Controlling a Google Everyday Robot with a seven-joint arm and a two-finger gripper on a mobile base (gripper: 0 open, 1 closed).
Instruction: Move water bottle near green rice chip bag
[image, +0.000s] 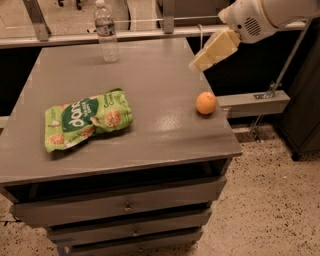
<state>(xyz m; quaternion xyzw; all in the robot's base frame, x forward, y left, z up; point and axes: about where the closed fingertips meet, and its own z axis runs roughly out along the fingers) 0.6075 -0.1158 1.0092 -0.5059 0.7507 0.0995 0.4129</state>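
On the left of the grey table (155, 75), toward its front, the green rice chip bag (87, 119) is seen lying flat and crinkled. The water bottle (106, 32) is pictured upright at the far edge of the same top, behind the bag and well apart from it, its white cap uppermost. Nothing is in contact with the bottle.

A small orange fruit (206, 103) is shown near the right edge of the table, no part of the job.

Above and beyond that fruit, the gripper (196, 65) is held in the air over the table's far right corner, angled down and to the left from the white arm (260, 17), which enters from the upper right. No object is carried, and whether the gripper is open or closed cannot be told from this view.

The approach to the bottle is judged to be the step in hand; no grasp has been made. A long reach leftward along the far edge is called for next, with the gripper brought level with the bottle's body so that the tall, light container is not tipped before it is taken.
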